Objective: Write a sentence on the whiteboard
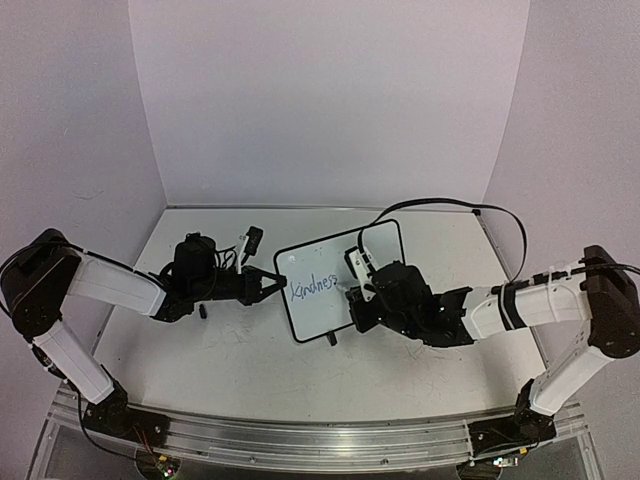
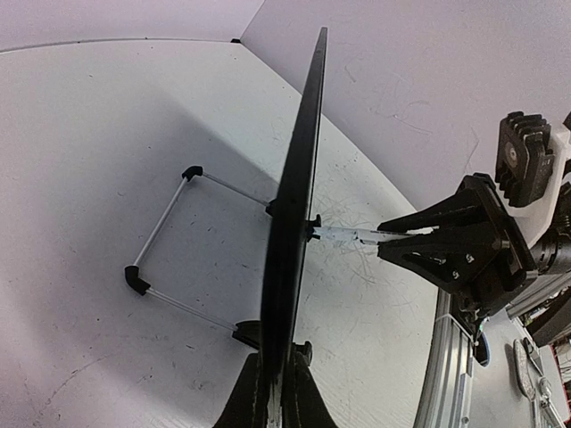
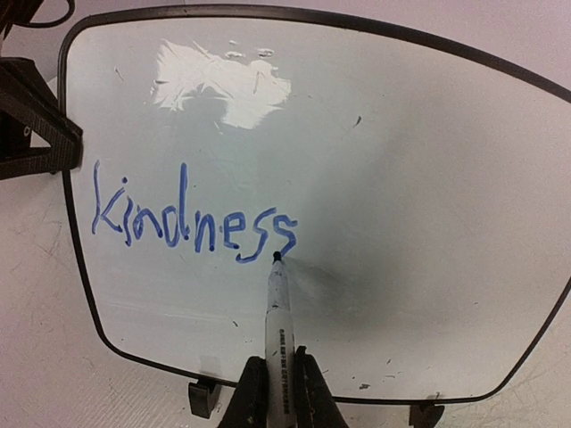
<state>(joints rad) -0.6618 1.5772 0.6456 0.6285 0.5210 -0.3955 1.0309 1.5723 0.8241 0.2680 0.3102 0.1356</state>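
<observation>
Marker (image 3: pixel 278 308) clamped in right gripper (image 3: pixel 278 370), tip at "Kindness" (image 3: pixel 192 218); left wrist: left gripper (image 2: pixel 275 374) pinching whiteboard (image 2: pixel 299 178).

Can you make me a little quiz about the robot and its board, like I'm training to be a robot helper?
1. True or false: the right fingers are holding the marker.
2. Pick one: which blue word is on the whiteboard so far? A) Magic B) Kindness C) Hello
3. Fill the gap: the fingers pinching the whiteboard's edge belong to the ____ arm.

Key: 1 true. 2 B. 3 left: the left fingers clamp the board's edge.
</observation>
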